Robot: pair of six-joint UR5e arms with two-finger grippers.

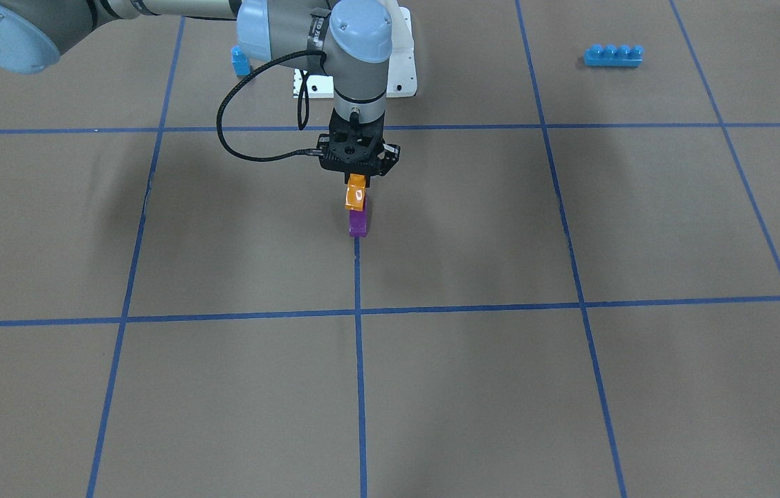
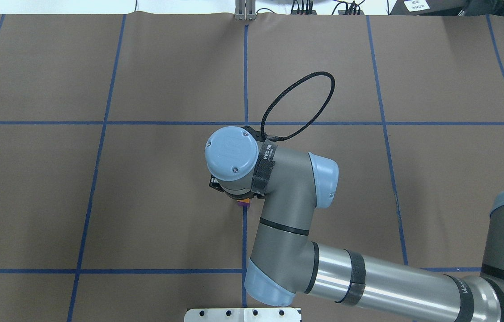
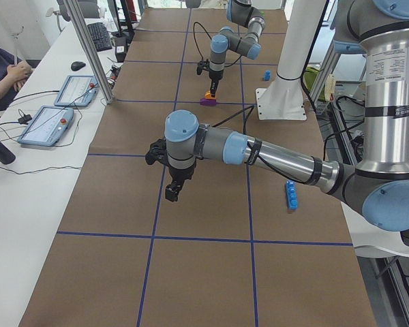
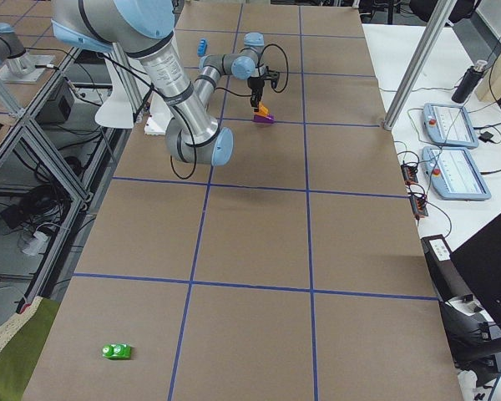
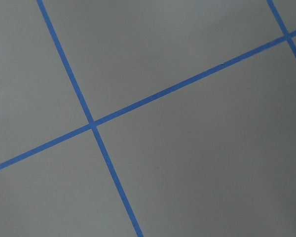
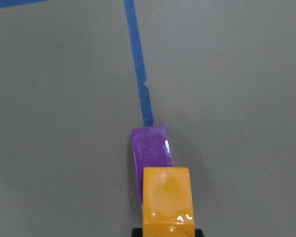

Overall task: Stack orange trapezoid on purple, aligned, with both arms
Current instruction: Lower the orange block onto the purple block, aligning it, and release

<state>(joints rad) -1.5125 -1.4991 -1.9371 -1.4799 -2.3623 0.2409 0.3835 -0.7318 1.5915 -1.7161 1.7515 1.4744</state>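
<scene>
My right gripper (image 1: 356, 181) is shut on the orange trapezoid (image 1: 356, 196) and holds it right over the purple block (image 1: 358, 223), which stands on a blue tape line. In the right wrist view the orange trapezoid (image 6: 166, 200) overlaps the near end of the purple block (image 6: 150, 148); I cannot tell whether they touch. From overhead the wrist hides all but a sliver of the blocks (image 2: 244, 204). My left gripper (image 3: 172, 193) shows only in the exterior left view, hanging over a tape crossing far from the blocks; I cannot tell whether it is open or shut.
A blue single-stud block (image 1: 241, 61) sits by the white base pedestal (image 1: 400, 69). A blue four-stud brick (image 1: 612, 55) lies on the robot's left side. A small green object (image 4: 117, 352) lies far off at the table's right end.
</scene>
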